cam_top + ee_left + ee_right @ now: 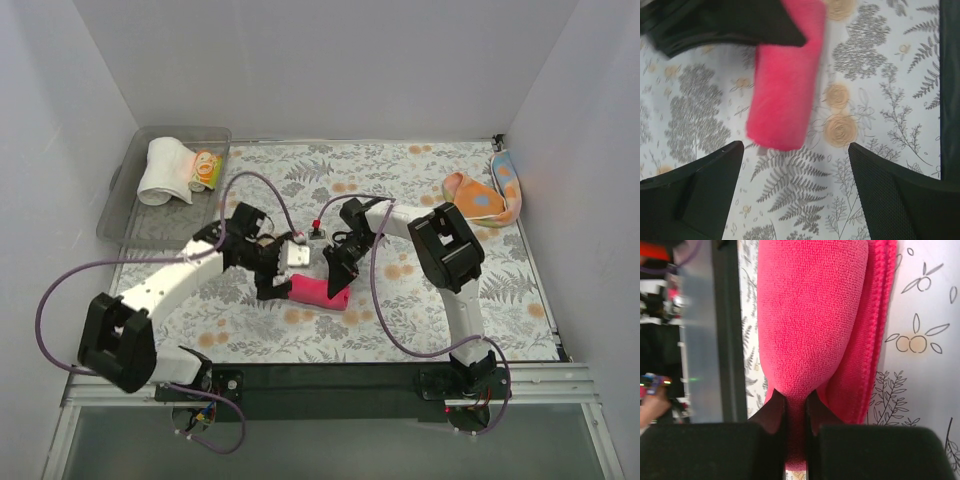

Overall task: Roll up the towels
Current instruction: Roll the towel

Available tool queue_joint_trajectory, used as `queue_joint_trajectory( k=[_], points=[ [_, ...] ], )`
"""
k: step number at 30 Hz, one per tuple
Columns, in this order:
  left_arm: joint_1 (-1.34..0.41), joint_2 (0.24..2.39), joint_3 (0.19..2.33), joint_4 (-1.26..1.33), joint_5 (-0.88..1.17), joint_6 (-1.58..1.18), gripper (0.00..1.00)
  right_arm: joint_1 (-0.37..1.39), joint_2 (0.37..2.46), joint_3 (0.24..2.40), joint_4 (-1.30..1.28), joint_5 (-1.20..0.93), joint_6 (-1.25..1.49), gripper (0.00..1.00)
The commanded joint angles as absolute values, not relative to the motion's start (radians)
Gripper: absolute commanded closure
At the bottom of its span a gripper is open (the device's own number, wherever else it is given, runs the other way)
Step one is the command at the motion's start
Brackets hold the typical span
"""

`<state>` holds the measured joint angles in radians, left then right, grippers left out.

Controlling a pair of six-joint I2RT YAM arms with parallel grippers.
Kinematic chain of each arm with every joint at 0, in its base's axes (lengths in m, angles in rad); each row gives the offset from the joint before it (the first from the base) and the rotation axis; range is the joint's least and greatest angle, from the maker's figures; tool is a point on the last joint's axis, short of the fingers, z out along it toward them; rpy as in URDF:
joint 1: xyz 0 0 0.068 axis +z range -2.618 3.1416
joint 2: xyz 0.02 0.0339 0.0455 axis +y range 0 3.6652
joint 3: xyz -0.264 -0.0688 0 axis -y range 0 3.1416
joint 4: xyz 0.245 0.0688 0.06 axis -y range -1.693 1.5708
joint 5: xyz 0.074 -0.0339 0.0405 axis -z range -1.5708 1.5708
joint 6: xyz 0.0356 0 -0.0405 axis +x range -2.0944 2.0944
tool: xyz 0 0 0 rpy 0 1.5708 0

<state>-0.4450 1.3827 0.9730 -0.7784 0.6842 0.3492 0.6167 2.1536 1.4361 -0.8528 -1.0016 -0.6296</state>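
Right pincer [796,405] is gripping the magenta-red towel [812,325], jaws nearly closed, with the two black fingers [771,412] pinching a thin fold of cloth. The towel is bulging out beyond the tips as a fat rounded roll and filling mid-frame. A looser layer with a stitched edge is running down its right side. The floral covering [925,340] on the counter is showing to the right and in a thin strip to the left. A dark bar [727,330] is crossing the left side; everything past it is blurred.
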Motion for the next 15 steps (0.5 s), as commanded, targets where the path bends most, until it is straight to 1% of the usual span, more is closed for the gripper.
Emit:
queue_joint_trajectory(
  k=[1, 2, 3, 8, 15],
  points=[
    [-0.583, 1.246, 0.823, -0.497, 0.476, 0.406, 0.19, 0.601, 2.275, 1.466, -0.977, -0.985, -0.686, 0.99],
    [-0.642, 1.230, 0.792, -0.461, 0.418, 0.425, 0.18, 0.594, 2.290, 1.480, -0.989, -1.002, -0.692, 0.99],
    [-0.667, 1.211, 0.738, -0.402, 0.402, 0.452, 0.18, 0.589, 2.318, 1.489, -0.999, -1.009, -0.702, 0.99],
    [-0.788, 1.216, 0.652, -0.243, 0.319, 0.486, 0.17, 0.588, 2.382, 1.522, -1.022, -1.019, -0.710, 0.99],
    [-0.851, 1.331, 0.626, -0.091, 0.304, 0.526, 0.17, 0.587, 2.442, 1.523, -1.020, -1.006, -0.724, 0.99]
  ],
)
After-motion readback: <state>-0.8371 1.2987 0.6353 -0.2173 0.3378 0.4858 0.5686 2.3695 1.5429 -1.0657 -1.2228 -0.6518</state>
